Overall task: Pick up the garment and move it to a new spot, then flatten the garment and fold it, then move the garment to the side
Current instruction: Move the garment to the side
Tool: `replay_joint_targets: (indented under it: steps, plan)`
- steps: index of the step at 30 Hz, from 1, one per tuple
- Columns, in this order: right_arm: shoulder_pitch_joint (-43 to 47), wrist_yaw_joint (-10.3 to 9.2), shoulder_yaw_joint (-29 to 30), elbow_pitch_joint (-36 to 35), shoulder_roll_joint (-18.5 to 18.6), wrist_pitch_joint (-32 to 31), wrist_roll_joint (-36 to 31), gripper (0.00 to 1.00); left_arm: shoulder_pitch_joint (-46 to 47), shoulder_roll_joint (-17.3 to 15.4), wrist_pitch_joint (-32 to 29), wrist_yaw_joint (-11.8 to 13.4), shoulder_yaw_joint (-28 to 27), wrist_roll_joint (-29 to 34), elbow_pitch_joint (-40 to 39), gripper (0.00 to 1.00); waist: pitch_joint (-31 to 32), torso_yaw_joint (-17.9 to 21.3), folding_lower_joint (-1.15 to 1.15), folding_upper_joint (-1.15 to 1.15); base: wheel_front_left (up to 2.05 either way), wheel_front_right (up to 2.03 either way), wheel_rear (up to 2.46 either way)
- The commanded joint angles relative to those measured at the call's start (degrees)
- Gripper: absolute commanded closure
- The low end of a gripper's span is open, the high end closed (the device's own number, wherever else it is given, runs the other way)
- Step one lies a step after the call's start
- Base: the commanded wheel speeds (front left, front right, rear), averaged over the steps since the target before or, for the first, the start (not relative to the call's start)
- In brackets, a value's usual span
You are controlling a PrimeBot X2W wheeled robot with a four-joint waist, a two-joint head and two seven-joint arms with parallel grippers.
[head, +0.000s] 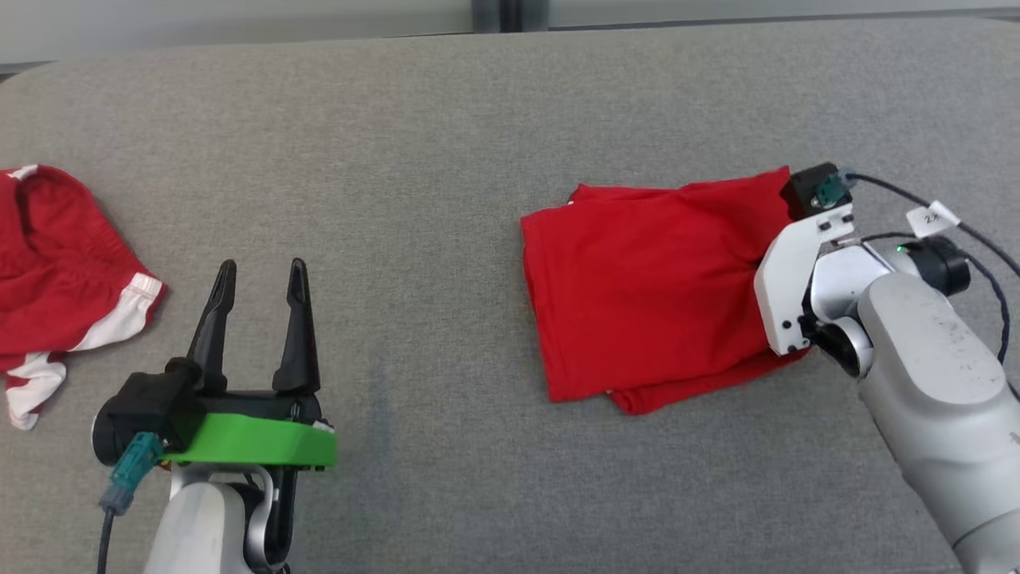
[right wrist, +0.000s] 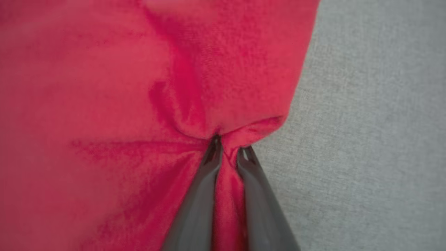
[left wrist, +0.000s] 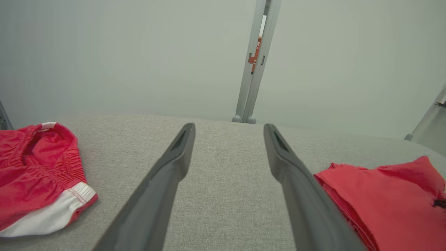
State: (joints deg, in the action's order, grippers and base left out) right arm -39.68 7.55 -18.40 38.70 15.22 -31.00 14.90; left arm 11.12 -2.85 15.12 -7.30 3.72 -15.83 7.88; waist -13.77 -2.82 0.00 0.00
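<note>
Red garment [head: 645, 295] lying folded into a compact, roughly rectangular stack right of centre on the grey fabric-covered worktop [head: 414, 159], with lower layers showing at its near edge. The right gripper [right wrist: 228, 153] meets the garment at its right-hand edge. In the right wrist view its jaws are clenched on a gathered pinch of the cloth, and creases fan out from the pinch into the panel. The left gripper [head: 263, 266] hovers over bare worktop at the lower left, well apart from the garment, jaws released and holding nothing. A second red piece of clothing with white trim [head: 56, 263] lies bunched at the far left edge and is untouched. Judged from the tidy stack and the one-sided edge grasp, flattening and folding appear done, and the step in hand is the last one: shifting the garment to the side. The next move probably calls for a low drag or a shallow lift along the worktop, slow enough that the layers travel together. A pinch at one edge may hold only some of the layers, so a quick pull could peel the fold open. The jaws should then let go once the stack lies flat.
</note>
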Motion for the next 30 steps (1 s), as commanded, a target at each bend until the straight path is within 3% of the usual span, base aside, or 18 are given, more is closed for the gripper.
replay_joint_targets:
  steps: [1, 6, 14, 20, 26, 27, 28, 30]
  plan:
    - [-1.5, -0.12, -1.3, -0.8, 1.9, -0.2, 0.3, 1.00, 1.5, -0.1, 0.0, 0.0, -0.3, 0.9, -0.6, 0.00, -2.9, 3.8, 0.00, 0.00, 0.00, 0.00, 0.00]
    - [-7.0, -0.12, -7.3, -3.0, 7.7, 0.8, 1.4, 1.00, 3.4, -0.3, 0.0, -0.1, -1.0, 3.9, -2.8, 0.00, -7.3, 10.0, 0.00, 0.00, 0.00, 0.00, 0.00]
    - [-13.5, -0.12, -9.1, -0.5, 16.1, 7.2, -0.4, 1.00, 6.9, -1.8, 0.0, -0.2, 1.8, 5.6, -7.5, 0.00, -14.0, 16.4, 0.00, 0.00, 0.00, 0.00, 0.00]
    - [-16.5, -0.12, -7.0, 4.1, 21.2, 16.0, -2.9, 1.00, 9.0, -5.3, 0.0, -0.2, 5.0, 6.1, -9.0, 0.00, -18.8, 17.0, 0.00, 0.00, 0.00, 0.00, 0.00]
    - [-17.5, -0.12, -2.0, 8.1, 22.1, 21.2, -5.0, 0.98, 9.6, -6.9, 0.0, -0.2, 4.9, 6.5, -10.3, 0.00, -21.7, 16.3, 0.00, 0.00, 0.00, 0.00, 0.00]
    - [-17.5, -0.12, -1.3, 8.7, 22.0, 22.1, -5.5, 0.62, 9.7, -7.0, 0.0, -0.2, 4.9, 6.4, -10.4, 0.00, -22.0, 16.0, 0.00, 0.00, 0.00, 0.00, 0.00]
    - [-17.9, -0.12, -0.2, 9.3, 22.0, 23.4, -6.3, 0.00, 9.7, -7.1, 0.0, -0.2, 4.8, 6.4, -10.5, 0.00, -22.2, 15.7, 0.00, 0.00, 0.00, 0.00, 0.00]
    - [-18.1, -0.12, 1.3, 9.9, 21.5, 25.3, -8.2, 0.00, 9.8, -6.9, 0.0, -0.2, 4.7, 6.3, -10.7, 0.00, -22.2, 15.2, 0.00, 0.00, 0.00, 0.00, 0.00]
